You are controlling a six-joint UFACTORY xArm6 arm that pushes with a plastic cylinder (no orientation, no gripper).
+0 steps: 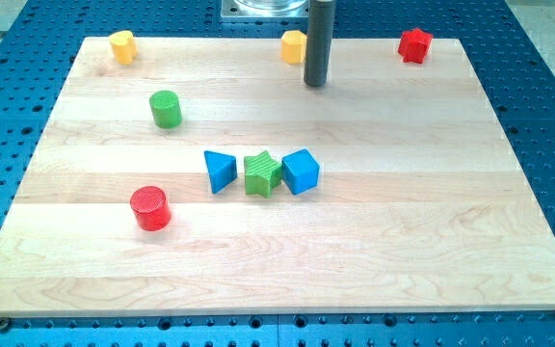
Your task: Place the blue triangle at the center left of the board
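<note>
The blue triangle [220, 171] lies near the middle of the wooden board [403, 231], slightly to the view's left of centre. A green star [262, 173] sits just right of it, and a blue cube [300, 172] sits right of the star. My tip [316, 84] is at the lower end of the dark rod, near the view's top centre. It is well above and to the right of the blue triangle and touches no block.
A green cylinder [166, 109] stands at upper left, a red cylinder [149, 208] at lower left. A yellow block [122, 45] is at the top left corner, a yellow-orange block [294, 45] just left of the rod, a red star [414, 44] at top right.
</note>
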